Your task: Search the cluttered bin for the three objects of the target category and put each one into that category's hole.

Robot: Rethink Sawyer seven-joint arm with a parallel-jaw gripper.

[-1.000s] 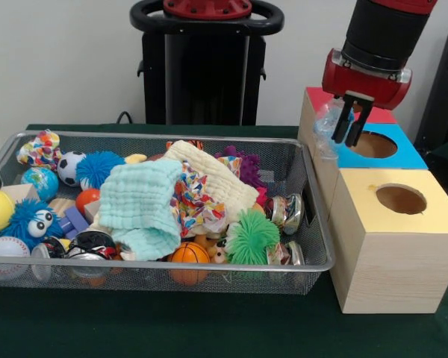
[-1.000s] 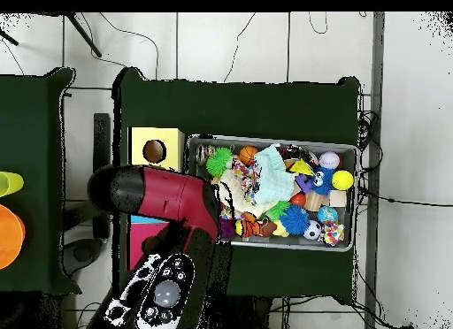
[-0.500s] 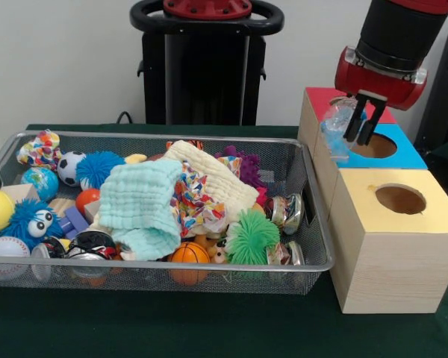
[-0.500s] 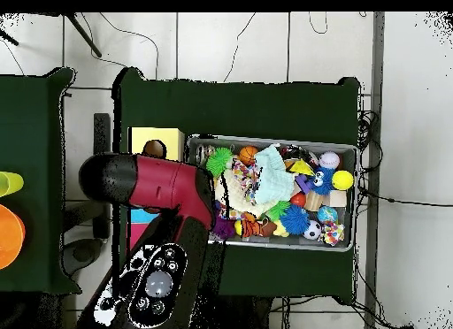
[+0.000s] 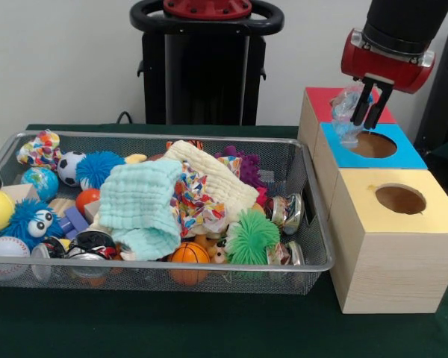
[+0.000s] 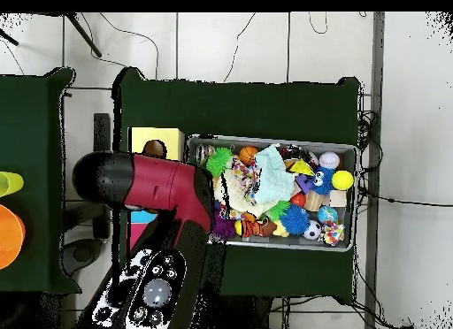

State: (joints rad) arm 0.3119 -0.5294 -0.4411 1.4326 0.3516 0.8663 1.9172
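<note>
Covering the table: you have dark green cloth under everything.
Bin: the cluttered bin, a silver wire-mesh basket, sits left of the boxes in the front view, heaped with balls, cloths and spiky toys; it touches or nearly touches the yellow-topped box.
Boxes: you see three in a row, yellow-topped nearest the camera, blue-topped box behind it, red-topped box farthest.
Arm: in the overhead view the red arm hides the blue box, so judge the drop from the front view.
Hand: the hand hangs over the blue box's hole, fingers closed on a clear crinkled plastic piece.
Handling: you should expect the plastic to be light, thin, crushable and springy; it hangs at the hole's left rim, so I judge it could catch the edge. The pinch looks adequate.
Change: since a second ago your hand has travelled right and a little up, from the boxes' left edge to above the blue hole; the bin's contents look undisturbed.
</note>
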